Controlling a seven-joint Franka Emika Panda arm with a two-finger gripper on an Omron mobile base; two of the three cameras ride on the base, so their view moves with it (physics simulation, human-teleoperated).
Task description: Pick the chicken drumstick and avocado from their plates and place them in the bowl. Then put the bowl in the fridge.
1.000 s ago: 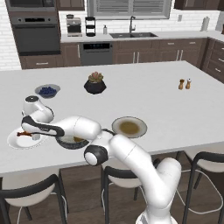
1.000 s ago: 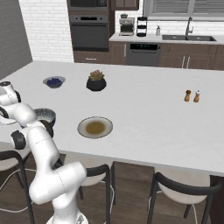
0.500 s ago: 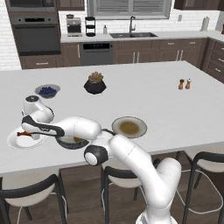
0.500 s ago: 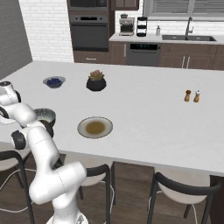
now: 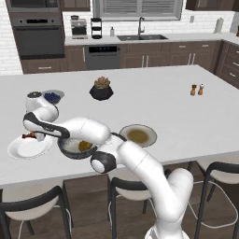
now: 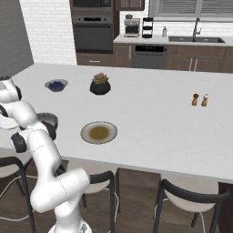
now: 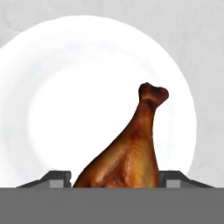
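The chicken drumstick point(image 7: 131, 148), reddish-brown with its bone end pointing away, is held just above the plain white plate point(image 7: 65, 87). My gripper point(image 7: 114, 178) is shut on its thick end, one fingertip point(image 7: 57, 178) against each side. In the left base view the gripper point(image 5: 33, 136) is low over the far edge of the white plate point(image 5: 25, 149), with the drumstick point(image 5: 28, 136) beside it. The dark ribbed bowl point(image 5: 70, 150) stands just right of that plate, with the olive-brown avocado point(image 5: 85, 146) inside. The beige-rimmed plate point(image 5: 137, 135) is bare. A tall grey block point(image 6: 9, 36) stands far left; I cannot tell whether it is the fridge.
A small blueberry bowl point(image 5: 52, 96), a black plant pot point(image 5: 101, 90) and salt and pepper shakers point(image 5: 197, 89) stand farther back on the island. Dark stools point(image 6: 182, 200) line the near edge. An oven, a sink and cabinets run along the back wall.
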